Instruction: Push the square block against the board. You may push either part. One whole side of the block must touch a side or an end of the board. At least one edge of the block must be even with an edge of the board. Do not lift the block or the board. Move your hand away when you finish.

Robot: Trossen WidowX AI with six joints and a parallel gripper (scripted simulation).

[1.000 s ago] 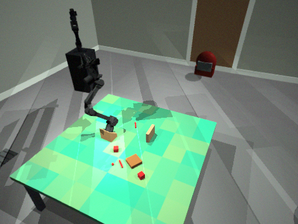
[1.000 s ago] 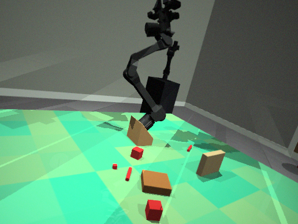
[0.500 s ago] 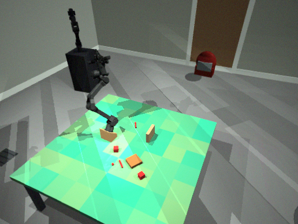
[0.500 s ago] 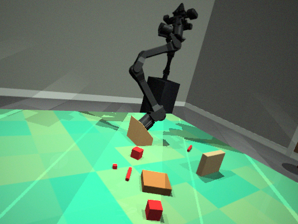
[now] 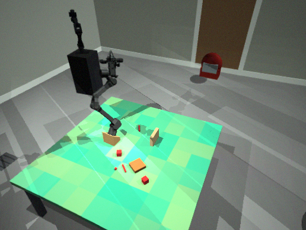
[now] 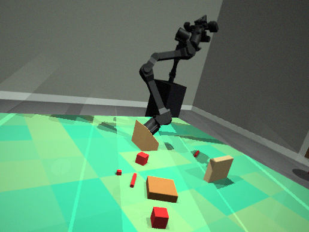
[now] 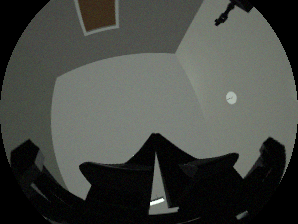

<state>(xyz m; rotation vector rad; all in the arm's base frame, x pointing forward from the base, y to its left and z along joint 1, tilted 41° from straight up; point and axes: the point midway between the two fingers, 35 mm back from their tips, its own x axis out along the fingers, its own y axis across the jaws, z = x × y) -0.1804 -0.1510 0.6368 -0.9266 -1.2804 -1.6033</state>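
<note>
A flat orange square block (image 5: 137, 165) (image 6: 161, 187) lies on the table. A tan board (image 5: 154, 137) (image 6: 221, 168) stands upright on its edge, behind the block and to its right. The two are apart, with bare table between them. My gripper (image 5: 110, 52) (image 6: 205, 18) (image 7: 154, 136) is shut and empty, with its fingertips together. It is raised high above the table and well behind both parts, touching neither. The wrist view shows only walls and room fittings beyond the fingers.
A brown angled panel (image 5: 111, 139) (image 6: 144, 139) stands by the arm's lowest part. A red cube (image 5: 119, 153) (image 6: 142, 158) is in front of it; another red cube (image 5: 144, 179) (image 6: 159, 217) is before the block. A red rod (image 5: 124, 168) (image 6: 133, 180) lies left of the block.
</note>
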